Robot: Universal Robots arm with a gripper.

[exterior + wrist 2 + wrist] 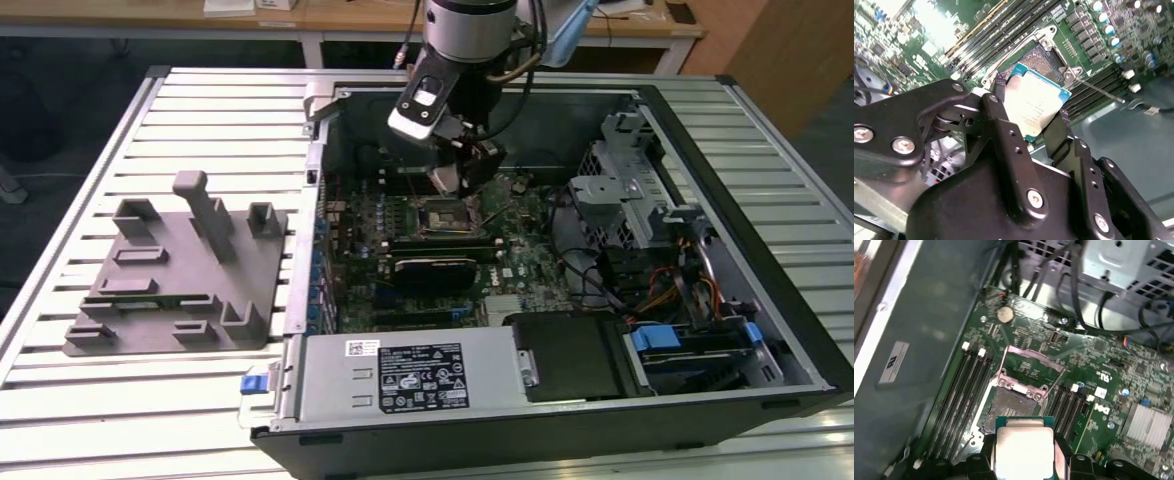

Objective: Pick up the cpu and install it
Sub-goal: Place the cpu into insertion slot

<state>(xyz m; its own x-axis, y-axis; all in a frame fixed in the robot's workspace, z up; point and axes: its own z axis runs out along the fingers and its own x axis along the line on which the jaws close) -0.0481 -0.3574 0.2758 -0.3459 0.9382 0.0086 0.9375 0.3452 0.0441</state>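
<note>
The cpu (1038, 102) is a flat square chip with a silvery top and a thin teal edge. My gripper (1030, 112) is shut on it, one black finger (1004, 130) on each side. In the first wrist view the cpu (1024, 446) hangs a little above the near edge of the open motherboard socket (1013, 405), whose metal load plate (1031, 365) is flipped back. In the exterior view my gripper (454, 170) reaches down inside the open computer case, just above the black socket frame (441, 215).
Memory slots (966, 390) flank the socket on both sides. A drive cage and loose cables (627, 190) stand at the exterior view's right, and the power supply (400, 375) lies along the case's front. A grey fixture tray with upright posts (174, 270) sits on the slatted table.
</note>
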